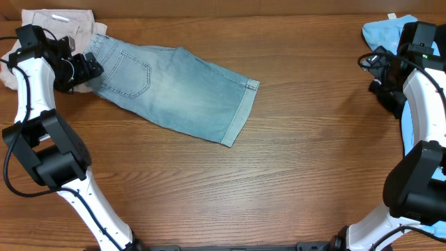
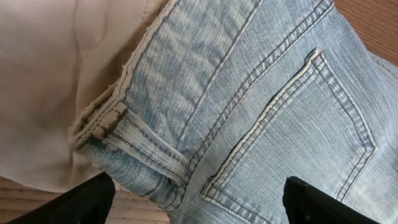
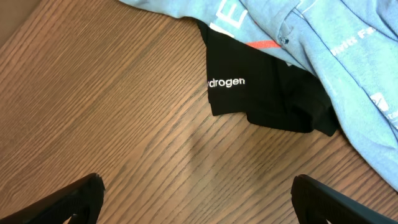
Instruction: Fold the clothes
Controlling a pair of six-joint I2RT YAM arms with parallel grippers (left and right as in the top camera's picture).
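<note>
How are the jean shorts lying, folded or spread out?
Apparently folded in half lengthwise: the denim shorts show only one back pocket and one cuffed hem, lying flat.

We see a desk (image 1: 313, 167) of brown wood, finely grained with a soft sheen. On the desk, the denim shorts (image 1: 174, 87) are coarse, faded woven cloth with raised stitching, the beige shorts (image 2: 37, 74) smoother matt cloth, the black garment (image 3: 267, 93) flat matt cloth.

The left arm (image 1: 28, 87) and right arm (image 1: 422, 97) show white links, black joints, black cables.
</note>
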